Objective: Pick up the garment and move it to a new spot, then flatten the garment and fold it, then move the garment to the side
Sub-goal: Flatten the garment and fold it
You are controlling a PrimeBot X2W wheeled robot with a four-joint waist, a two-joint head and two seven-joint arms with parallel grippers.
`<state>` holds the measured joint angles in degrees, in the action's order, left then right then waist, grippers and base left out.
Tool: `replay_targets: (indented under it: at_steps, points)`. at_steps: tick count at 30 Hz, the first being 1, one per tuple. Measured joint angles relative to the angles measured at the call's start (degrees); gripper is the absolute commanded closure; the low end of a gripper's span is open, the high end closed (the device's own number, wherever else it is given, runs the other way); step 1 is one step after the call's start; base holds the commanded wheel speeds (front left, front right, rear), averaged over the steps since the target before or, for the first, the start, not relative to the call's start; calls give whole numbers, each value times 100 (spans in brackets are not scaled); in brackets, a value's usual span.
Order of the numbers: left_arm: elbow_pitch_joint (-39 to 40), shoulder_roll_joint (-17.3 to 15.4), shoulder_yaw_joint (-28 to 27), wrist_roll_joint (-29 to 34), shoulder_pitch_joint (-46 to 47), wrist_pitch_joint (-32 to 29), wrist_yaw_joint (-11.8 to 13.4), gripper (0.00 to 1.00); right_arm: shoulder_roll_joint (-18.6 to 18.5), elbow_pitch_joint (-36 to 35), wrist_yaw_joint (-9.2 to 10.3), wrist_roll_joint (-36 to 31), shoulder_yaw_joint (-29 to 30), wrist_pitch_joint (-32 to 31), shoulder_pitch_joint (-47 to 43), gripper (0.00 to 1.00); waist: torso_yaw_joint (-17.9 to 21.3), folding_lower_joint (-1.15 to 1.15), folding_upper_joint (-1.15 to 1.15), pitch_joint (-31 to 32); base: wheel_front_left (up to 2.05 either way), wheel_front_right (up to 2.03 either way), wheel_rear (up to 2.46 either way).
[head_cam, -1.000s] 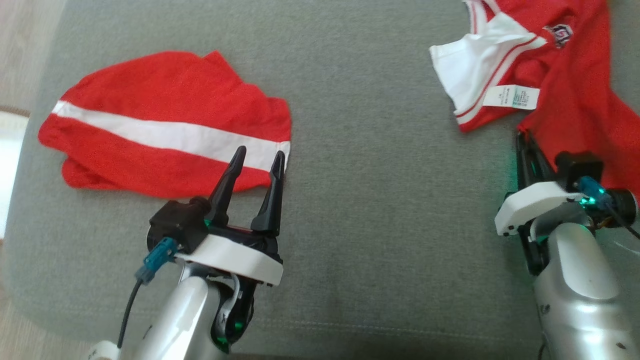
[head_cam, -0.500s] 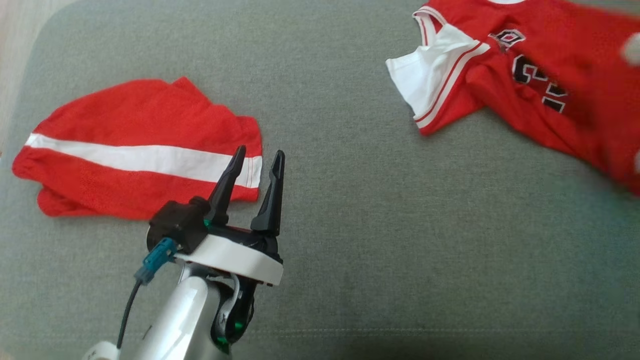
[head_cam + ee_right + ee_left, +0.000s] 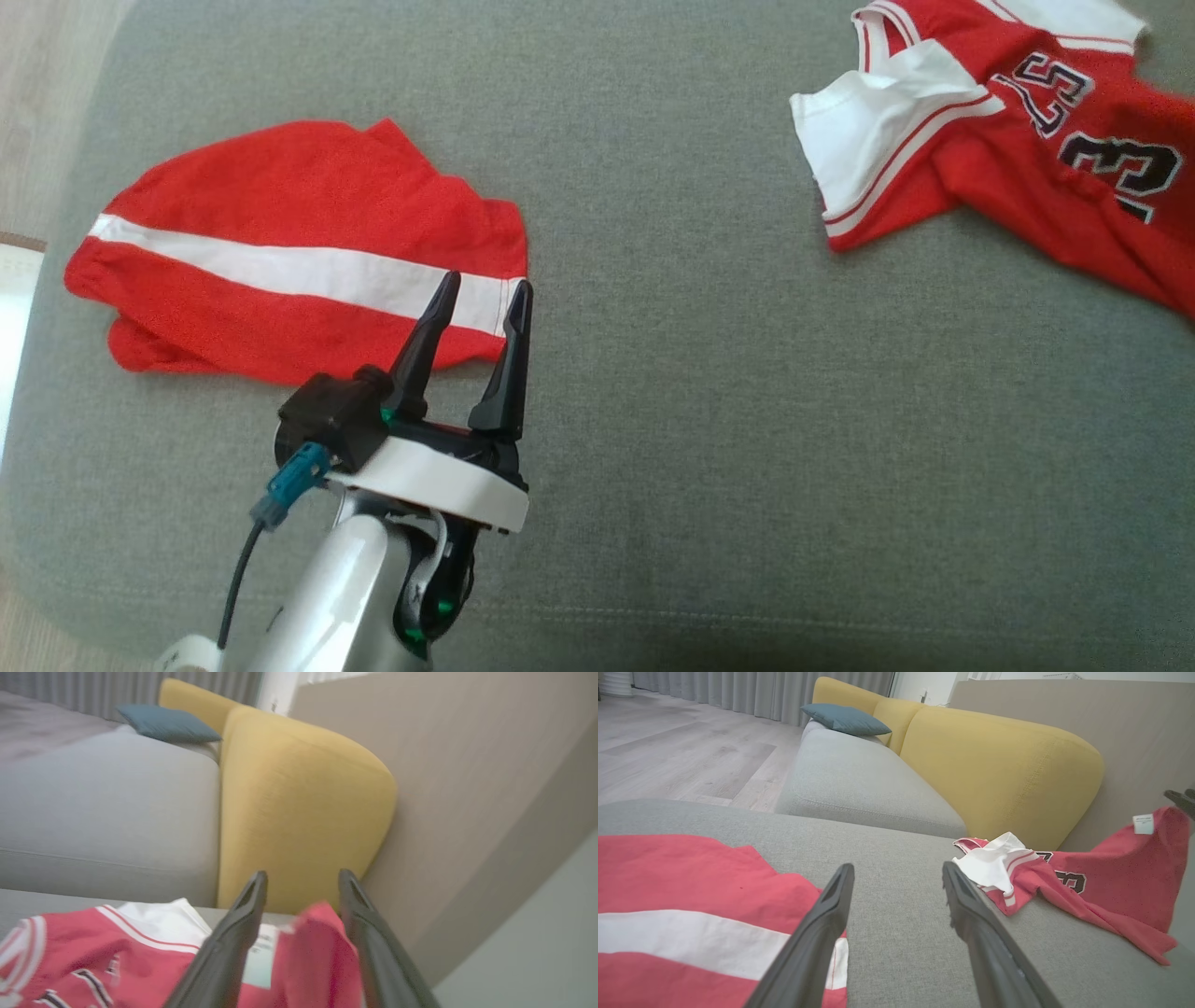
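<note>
the red jersey (image 3: pixel 1027 159) lies crumpled at the far right of the grey cushion (image 3: pixel 700 420), one corner raised between the right gripper's (image 3: pixel 302 875) parted fingers, not clearly pinched. the left gripper (image 3: pixel 485 285) stands wide open and empty over the edge of the red shorts (image 3: pixel 280 233).

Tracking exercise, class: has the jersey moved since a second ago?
Yes: the jersey has its hem swung right, away from the shorts; its white sleeve stayed.

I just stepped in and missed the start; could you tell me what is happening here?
A two-armed robot is handling clothes on a grey cushion. Its right end effector stands open around a raised corner of the red jersey. Its left end effector hovers open at the edge of the striped red shorts.
</note>
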<state>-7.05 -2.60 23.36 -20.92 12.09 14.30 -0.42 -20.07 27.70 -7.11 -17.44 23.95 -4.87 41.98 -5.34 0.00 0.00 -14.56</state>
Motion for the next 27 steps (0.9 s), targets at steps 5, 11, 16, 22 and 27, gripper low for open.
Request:
replay_targets:
  at_steps: [5, 11, 16, 22, 27]
  points:
    - [-7, 0, 0, -1, -8, 0, 26, 0, 385, -71, 0, 21, -294, 302, -8, 0, 65, 0, 0, 151, 0, 0, 0]
    - [-4, 1, -19, 0, -31, 0, 46, 0, 792, -369, 0, 525, -672, 600, -190, 0, 220, 0, 0, 367, 0, 0, 0]
    - [4, 0, -42, 0, -177, 0, 70, 0, 1305, -789, 0, 1254, -1271, 747, -989, 0, 358, 0, 0, 578, 0, 0, 0]
    - [42, -2, -197, -43, -354, 0, 94, 0, 1669, -1424, 0, 2059, -2003, 994, -2538, 0, 587, 0, 0, 847, 0, 0, 0]
    - [49, -3, -249, -42, -435, 0, 91, 0, 1713, -1622, 0, 2651, -2279, 1180, -3454, 0, 794, 0, 0, 942, 0, 0, 0]
